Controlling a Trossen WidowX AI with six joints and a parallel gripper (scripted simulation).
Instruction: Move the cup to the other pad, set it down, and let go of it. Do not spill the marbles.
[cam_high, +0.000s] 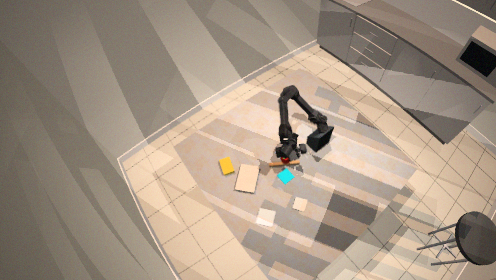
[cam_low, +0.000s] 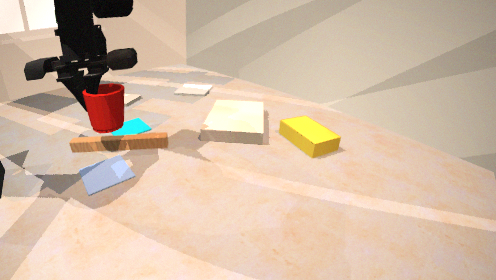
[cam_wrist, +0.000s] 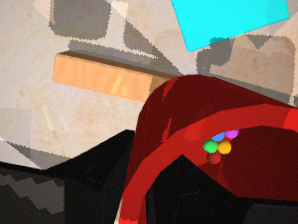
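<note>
The red cup (cam_high: 285, 160) (cam_low: 106, 111) (cam_wrist: 167, 107) is upright and off the floor, close above the wooden bar (cam_high: 275, 164) (cam_low: 150, 141) (cam_wrist: 95, 77). My gripper (cam_low: 90, 96) (cam_wrist: 140, 141) is shut on the cup's wall, one finger inside and one outside. Several coloured marbles (cam_wrist: 224, 147) lie inside the cup in the wrist view. The cyan pad (cam_high: 285, 176) (cam_low: 134, 126) (cam_wrist: 232, 20) lies bare on the far side of the bar in the exterior view. The pale blue pad (cam_low: 102, 176) lies bare on the near side; the arm hides it in the top view.
A thick cream slab (cam_high: 247, 178) (cam_low: 235, 117) lies to one side of the bar, with a yellow block (cam_high: 226, 166) (cam_low: 310, 131) beyond it. Two thin pale squares, one larger (cam_high: 266, 217) (cam_low: 194, 89) and one smaller (cam_high: 300, 204), lie past the cyan pad.
</note>
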